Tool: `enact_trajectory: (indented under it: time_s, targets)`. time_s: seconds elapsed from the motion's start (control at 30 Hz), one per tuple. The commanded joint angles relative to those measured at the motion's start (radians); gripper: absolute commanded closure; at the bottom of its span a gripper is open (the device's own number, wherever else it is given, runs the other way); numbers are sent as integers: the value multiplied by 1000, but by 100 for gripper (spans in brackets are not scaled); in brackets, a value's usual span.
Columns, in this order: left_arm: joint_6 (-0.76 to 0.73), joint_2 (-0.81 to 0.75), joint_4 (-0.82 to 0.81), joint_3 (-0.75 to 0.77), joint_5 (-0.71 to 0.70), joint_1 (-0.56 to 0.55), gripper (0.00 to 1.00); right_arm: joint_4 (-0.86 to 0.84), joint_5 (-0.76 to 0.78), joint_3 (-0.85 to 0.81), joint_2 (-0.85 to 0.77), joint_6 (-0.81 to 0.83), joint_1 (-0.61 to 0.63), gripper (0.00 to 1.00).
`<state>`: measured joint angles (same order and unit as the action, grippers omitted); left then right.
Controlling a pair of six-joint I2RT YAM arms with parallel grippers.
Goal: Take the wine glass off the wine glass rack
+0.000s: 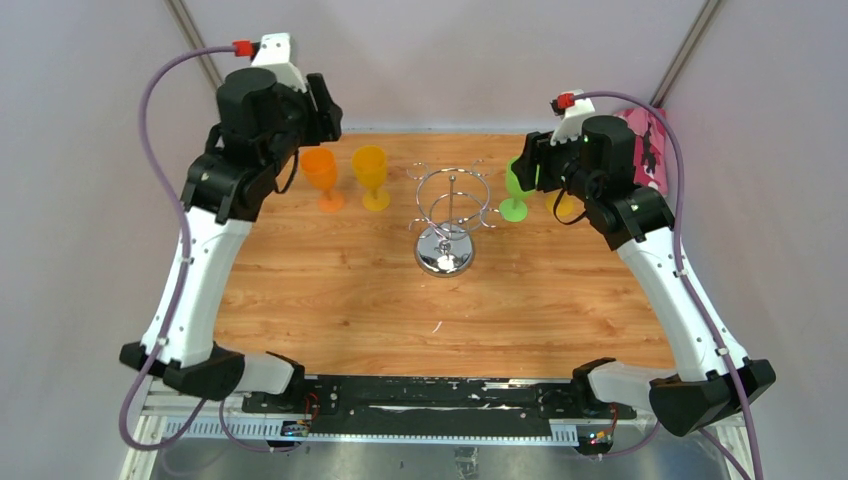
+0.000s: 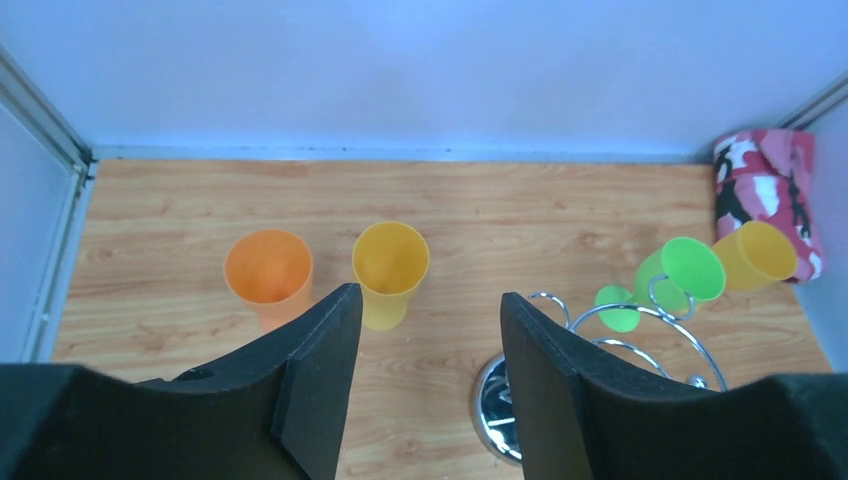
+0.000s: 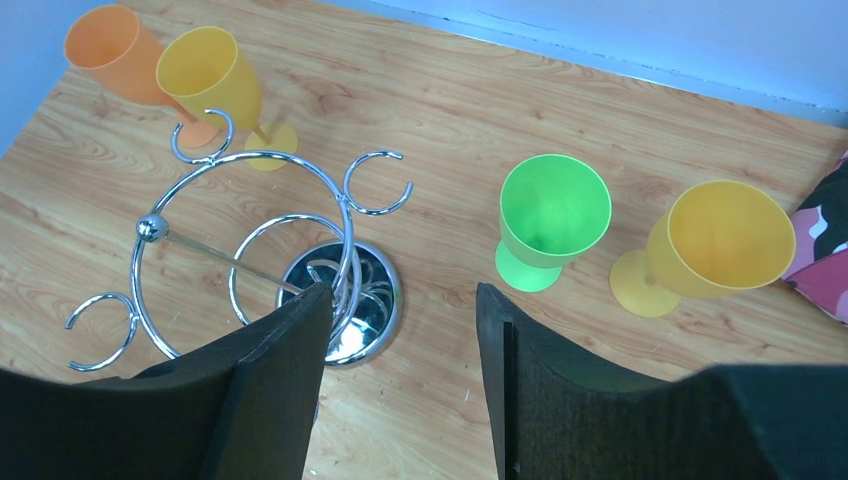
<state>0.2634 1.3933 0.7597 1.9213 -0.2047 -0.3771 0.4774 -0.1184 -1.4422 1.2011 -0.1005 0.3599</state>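
The chrome wine glass rack (image 1: 446,216) stands mid-table; no glass hangs on its curled arms. It also shows in the left wrist view (image 2: 640,316) and the right wrist view (image 3: 375,292). An orange glass (image 1: 322,172) and a yellow glass (image 1: 371,170) stand upright left of it. A green glass (image 1: 514,190) and a second yellow glass (image 3: 720,240) stand right of it. My left gripper (image 2: 425,295) is open and empty, raised above the left pair. My right gripper (image 3: 400,288) is open and empty, raised between the rack and the green glass (image 3: 553,210).
A pink camouflage cloth (image 1: 650,145) lies at the back right corner, next to the second yellow glass. White walls close the table on three sides. The wooden table top (image 1: 400,310) stretches toward the arm bases.
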Motion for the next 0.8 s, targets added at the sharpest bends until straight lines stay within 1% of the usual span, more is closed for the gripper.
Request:
enact_trajectory:
  time_s: [0.0,0.13,0.33,0.43,0.53,0.6,0.77]
  targets:
    - [-4,-105,-64,-62,-14,-6,41,-17,34,9,-12,15,14,40]
    - [-3,-180,-77,-110,6,-6,40,-18,38,11,-18,13,15,39]
    - [16,-310,-131,-236,37,-6,38,-19,68,18,-35,13,14,37]
    - [24,-372,-141,-305,50,-6,38,-20,91,31,-42,11,14,34]
    - [28,-434,-141,-367,60,-6,37,-26,133,59,-58,-5,14,33]
    - [26,-480,-141,-415,63,-6,37,-40,190,99,-84,-29,14,33]
    - [17,-556,-146,-529,40,-6,35,-58,288,202,-185,-77,15,33]
